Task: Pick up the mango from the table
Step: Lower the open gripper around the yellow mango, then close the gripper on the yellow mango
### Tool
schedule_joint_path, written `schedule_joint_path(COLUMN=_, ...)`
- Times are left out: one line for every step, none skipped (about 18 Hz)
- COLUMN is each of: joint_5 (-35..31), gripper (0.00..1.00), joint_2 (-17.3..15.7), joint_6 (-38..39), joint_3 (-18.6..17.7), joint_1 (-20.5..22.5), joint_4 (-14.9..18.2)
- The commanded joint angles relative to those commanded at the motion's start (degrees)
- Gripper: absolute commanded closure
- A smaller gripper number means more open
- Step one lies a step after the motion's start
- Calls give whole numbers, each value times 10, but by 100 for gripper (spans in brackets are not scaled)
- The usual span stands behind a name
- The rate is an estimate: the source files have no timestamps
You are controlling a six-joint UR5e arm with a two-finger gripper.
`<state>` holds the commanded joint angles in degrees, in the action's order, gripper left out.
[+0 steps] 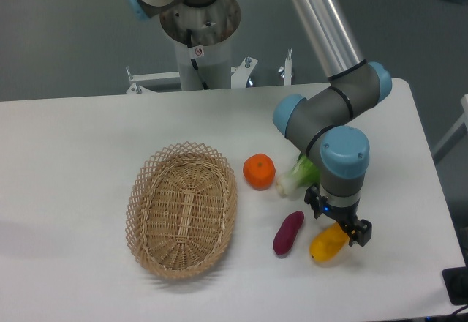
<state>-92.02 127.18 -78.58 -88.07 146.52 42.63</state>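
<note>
The mango [326, 246], a yellow oval fruit shading to orange at its lower left end, lies on the white table [88, 146] at the front right. My gripper [340, 225] points straight down over the mango's upper right end. Its two black fingers stand on either side of that end, and the jaws look spread wider than the fruit. The mango's upper end is partly hidden under the gripper. The mango appears to rest on the table.
A dark purple sweet potato [288, 233] lies just left of the mango. A round orange tangerine [259, 171] and a green-white leafy vegetable [296, 177] lie behind it. A wicker basket [183, 208] stands at the centre left. The table's right edge is near.
</note>
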Motion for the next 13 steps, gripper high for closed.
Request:
schedule_joint_path(joint_5=0, gripper=5, joint_2=1, joint_6=0, joint_3=0, joint_1=0, joint_4=-7)
schedule_joint_path(joint_5=0, gripper=15, joint_2=0, joint_6=0, joint_3=-2, joint_1=0, joint_4=-11)
schedule_joint_path(joint_5=0, gripper=21, joint_2=0, joint_6=-1, joint_3=-3, joint_1=0, joint_4=-11)
schedule_joint_path(joint_5=0, gripper=29, joint_2=-1, joint_6=-1, joint_3=-3, joint_1=0, joint_4=-11)
schedule_joint_path(joint_5=0, gripper=35, joint_2=-1, joint_6=-1, joint_3=-3, joint_1=0, joint_4=-11)
schedule_joint_path(joint_5=0, gripper=40, joint_2=-1, joint_6=-1, joint_3=-4, joint_1=0, joint_4=-11)
schedule_joint_path(joint_5=0, gripper=42, joint_2=-2, joint_6=-1, joint_3=-3, joint_1=0, joint_4=-11)
schedule_joint_path(joint_5=0, gripper=45, joint_2=-2, joint_6=-2, joint_3=-3, joint_1=0, joint_4=-11)
schedule_joint_path(joint_5=0, gripper=45, joint_2=-3, joint_6=-1, joint_3=-4, joint_1=0, joint_4=-11)
schedule_joint_path(joint_5=0, gripper=48, joint_2=-3, joint_6=-1, joint_3=-3, joint_1=0, joint_4=-11)
schedule_joint_path(joint_5=0, gripper=49, joint_2=-3, joint_6=-1, joint_3=-3, joint_1=0, joint_4=-11)
schedule_joint_path(joint_5=0, gripper=49, joint_2=-3, joint_6=-1, joint_3=-3, joint_1=0, joint_4=-11)
schedule_joint_path(joint_5=1, gripper=49, joint_2=-4, joint_6=-1, joint_3=-2, joint_1=1, joint_4=-11)
